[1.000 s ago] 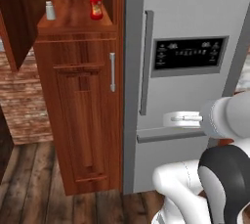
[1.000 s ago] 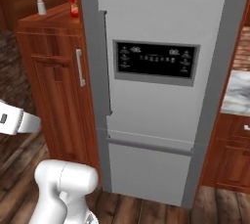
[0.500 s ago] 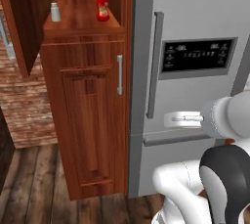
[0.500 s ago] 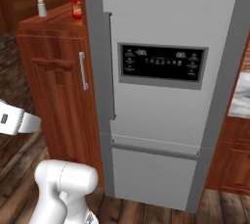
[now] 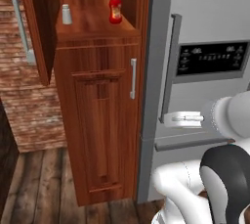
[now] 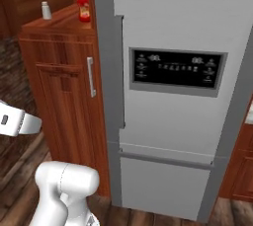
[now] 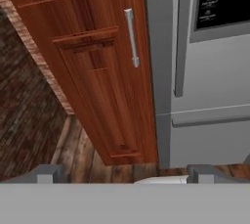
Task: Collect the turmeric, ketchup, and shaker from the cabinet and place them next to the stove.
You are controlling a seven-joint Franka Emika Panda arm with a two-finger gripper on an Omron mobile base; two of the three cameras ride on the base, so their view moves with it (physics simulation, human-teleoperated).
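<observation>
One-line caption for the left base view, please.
Ketchup and shaker stand apart on the cabinet shelf beside the grey fridge.

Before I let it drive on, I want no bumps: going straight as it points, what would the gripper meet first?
Probably the cabinet's lower door, near its grey bar handle; the open gripper has nothing nearer ahead, though depth is unclear.

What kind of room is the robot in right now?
Most likely a home kitchen: a grey fridge with a control panel stands beside a wooden cabinet holding ketchup and a shaker.
</observation>
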